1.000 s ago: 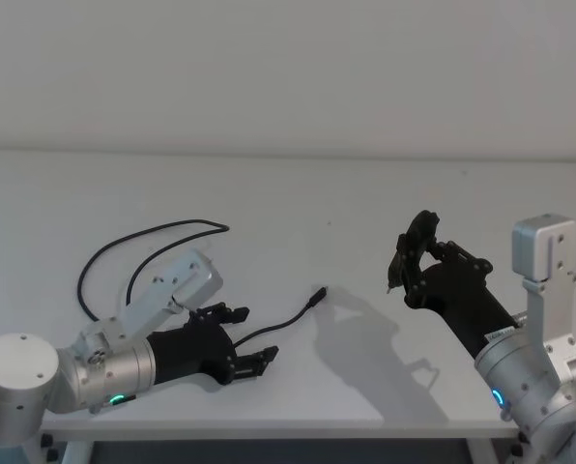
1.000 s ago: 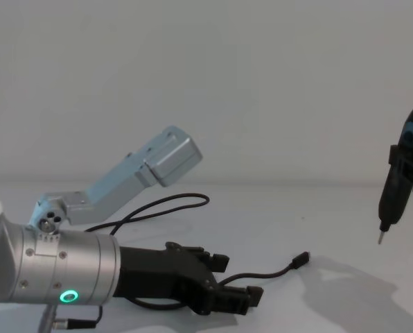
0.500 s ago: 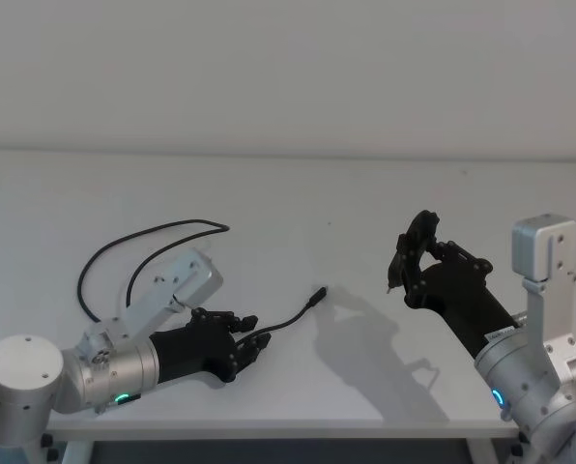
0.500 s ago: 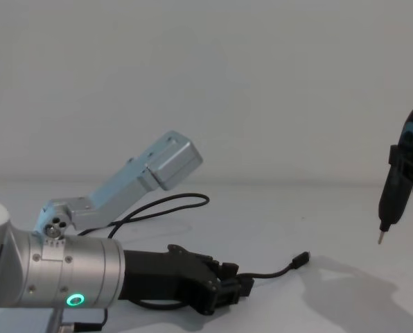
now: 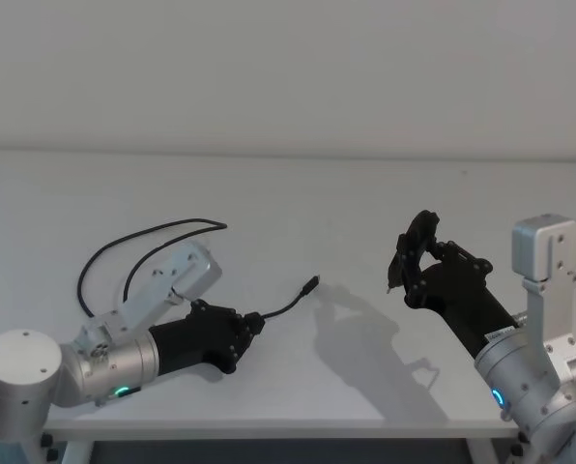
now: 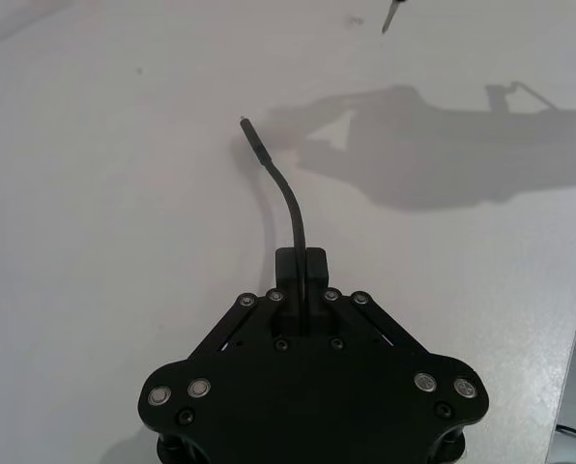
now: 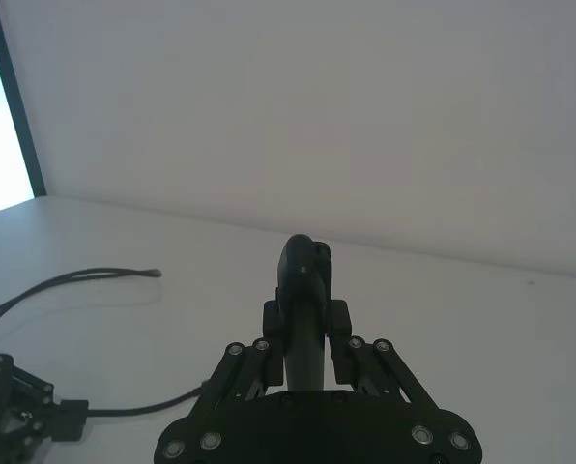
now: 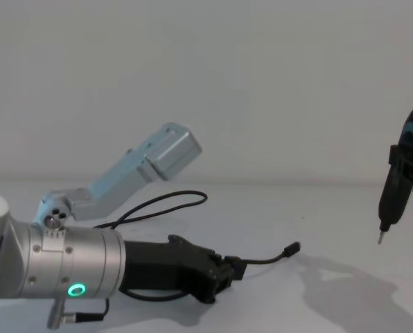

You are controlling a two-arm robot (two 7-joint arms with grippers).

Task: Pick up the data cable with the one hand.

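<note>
The data cable [image 5: 153, 232] is a thin black cord looping over the white table [image 5: 298, 203] at the left. Its free plug end [image 5: 311, 283] points toward the middle and hangs just above the surface [image 8: 292, 248]. My left gripper [image 5: 252, 324], low over the table's front left, is shut on the cable a short way behind that plug; the cord [image 6: 290, 198] curves out from between the closed fingers [image 6: 312, 263]. My right gripper [image 5: 411, 259] hovers at the right, shut on a black pointed tool [image 8: 390, 194] with a blue patch.
The table's front edge [image 5: 269, 422] runs just below both arms. A plain wall [image 5: 288, 68] stands behind the table. The cable's far loop [image 7: 75, 277] lies behind the left arm.
The left gripper went from open around the cable to shut on it. The cable's plug end has risen slightly and shifted a little toward the left. The right arm has not moved.
</note>
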